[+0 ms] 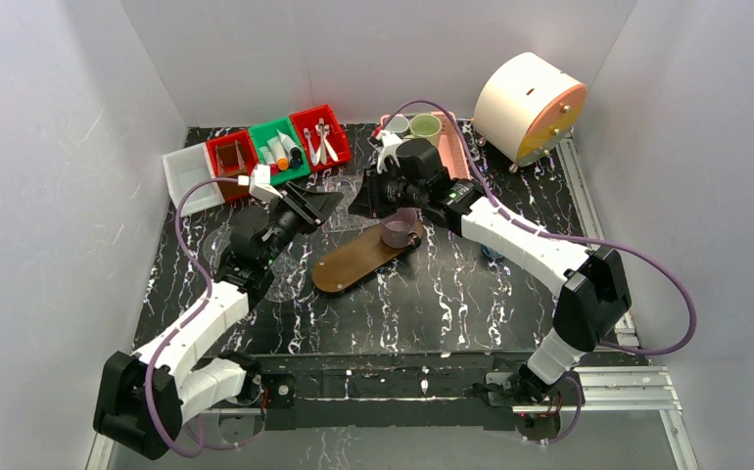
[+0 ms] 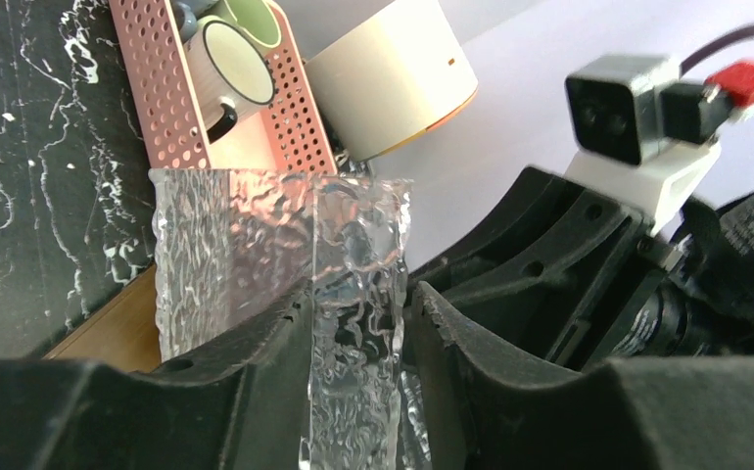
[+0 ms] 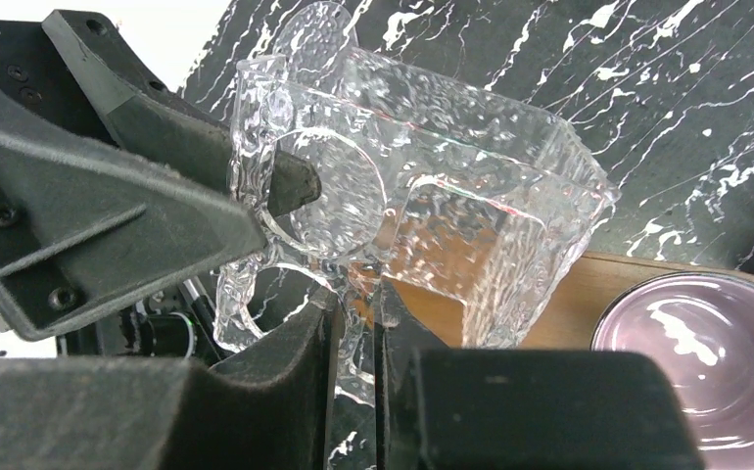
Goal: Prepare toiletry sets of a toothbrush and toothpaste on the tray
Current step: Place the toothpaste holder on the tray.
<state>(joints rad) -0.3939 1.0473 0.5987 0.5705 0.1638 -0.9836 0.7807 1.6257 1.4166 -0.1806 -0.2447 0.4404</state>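
Over the tray (image 1: 344,269), your left end effector (image 2: 358,323) and right end effector (image 3: 353,323) both pinch the clear plastic holder, seemingly by thin edges; tugging could slip it.

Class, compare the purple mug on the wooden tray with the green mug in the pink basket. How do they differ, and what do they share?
Colour: the purple mug is glossy mauve, the green mug pale green.
Place: the purple mug stands on the wooden tray, the green mug in the pink basket.
Company: the purple mug is the only mug there, the green mug sits beside a white mug.
Both stand upright, mouths up.
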